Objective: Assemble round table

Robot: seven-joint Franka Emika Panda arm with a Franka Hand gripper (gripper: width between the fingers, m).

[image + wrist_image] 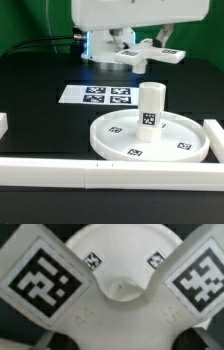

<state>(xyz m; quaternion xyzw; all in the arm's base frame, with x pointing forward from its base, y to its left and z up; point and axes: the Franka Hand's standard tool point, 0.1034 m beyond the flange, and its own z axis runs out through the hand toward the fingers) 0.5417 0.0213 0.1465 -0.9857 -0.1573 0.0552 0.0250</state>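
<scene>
The large rimmed disc (pixel 180 146) lies on the table at the front. The short cylindrical post (pixel 150 108) stands upright on the disc's middle. My gripper (pixel 131 52) hangs at the back, above and behind the disc. It is shut on the cross-shaped foot (pixel 160 52) and holds it in the air, clear of the table. The foot (pixel 120 308) fills the wrist view, with large markers on two arms and two smaller markers farther off. My fingertips show at the bottom there, on either side of it.
The marker board (pixel 100 96) lies flat on the black table between the gripper and the disc. Long white border bars run along the front edge (pixel 60 170), the exterior view's right (pixel 214 135) and its left (pixel 4 126).
</scene>
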